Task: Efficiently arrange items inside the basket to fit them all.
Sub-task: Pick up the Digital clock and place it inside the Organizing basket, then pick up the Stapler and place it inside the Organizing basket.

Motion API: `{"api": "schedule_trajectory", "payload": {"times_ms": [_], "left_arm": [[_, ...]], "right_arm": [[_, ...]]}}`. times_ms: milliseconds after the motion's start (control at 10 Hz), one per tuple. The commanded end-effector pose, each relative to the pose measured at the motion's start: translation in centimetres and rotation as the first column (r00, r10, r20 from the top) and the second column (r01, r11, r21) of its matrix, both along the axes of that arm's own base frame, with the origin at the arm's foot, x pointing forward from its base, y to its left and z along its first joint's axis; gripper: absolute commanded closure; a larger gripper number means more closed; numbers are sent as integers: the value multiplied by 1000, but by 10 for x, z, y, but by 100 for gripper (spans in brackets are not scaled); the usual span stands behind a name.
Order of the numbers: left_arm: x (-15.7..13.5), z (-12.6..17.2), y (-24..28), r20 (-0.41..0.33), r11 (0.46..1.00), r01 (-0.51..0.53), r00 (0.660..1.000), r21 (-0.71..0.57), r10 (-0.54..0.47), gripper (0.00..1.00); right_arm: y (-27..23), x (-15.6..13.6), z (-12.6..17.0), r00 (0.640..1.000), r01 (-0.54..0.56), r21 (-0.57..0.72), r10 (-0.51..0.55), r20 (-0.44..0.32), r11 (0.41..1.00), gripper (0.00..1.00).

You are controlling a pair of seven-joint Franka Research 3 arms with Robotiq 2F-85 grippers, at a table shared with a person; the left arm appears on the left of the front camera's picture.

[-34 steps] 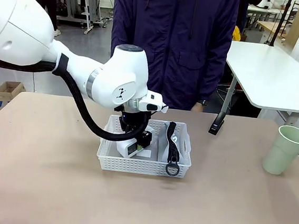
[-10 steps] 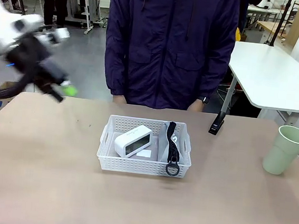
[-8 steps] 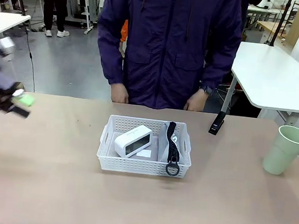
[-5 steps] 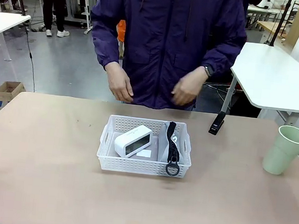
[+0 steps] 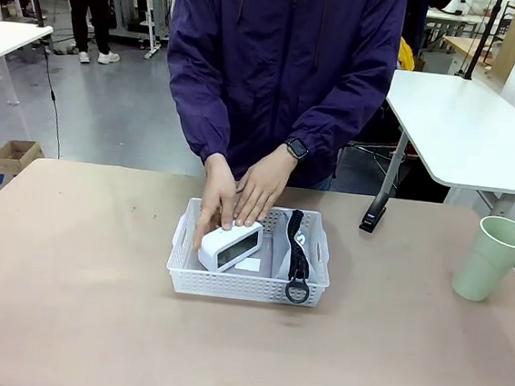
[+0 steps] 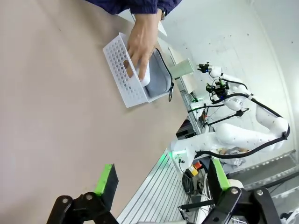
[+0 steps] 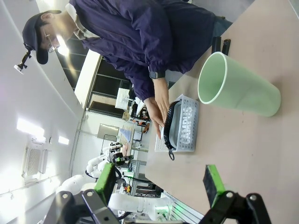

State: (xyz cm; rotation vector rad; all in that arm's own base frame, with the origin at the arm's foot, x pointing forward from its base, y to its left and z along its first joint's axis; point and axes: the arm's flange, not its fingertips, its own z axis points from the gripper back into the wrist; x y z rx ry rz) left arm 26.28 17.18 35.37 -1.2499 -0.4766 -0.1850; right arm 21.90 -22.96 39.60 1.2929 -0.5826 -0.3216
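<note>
While the person's hands (image 5: 256, 191) are pressing on the white rectangular box (image 5: 232, 248) in the left part of the shallow white perforated plastic basket (image 5: 246, 289), the step in hand seems to be settling this box beside the grey fabric pouch (image 7: 186, 126), which is showing the word "CAMPUS". The pale green plastic cup (image 5: 491, 257) and the slim black stapler-like device (image 5: 375, 213) are waiting outside on the beige counter (image 5: 64, 302), so the next move is probably calling for bringing one of them into the free room. The left claw (image 6: 161, 178) and the right claw (image 7: 159, 179) are both hanging wide open, holding nothing.
</note>
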Motion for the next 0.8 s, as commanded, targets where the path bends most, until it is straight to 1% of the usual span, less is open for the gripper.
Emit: {"api": "schedule_trajectory", "payload": {"times_ms": [0,700], "left_arm": [[-3,16,0,16,1000,-9,1000,10,9,0],[-3,16,0,16,1000,-9,1000,10,9,0]], "right_arm": [[-2,-2,1,1000,-3,-2,3,30,1000,0],[-2,-2,1,1000,-3,-2,3,30,1000,0]]}}
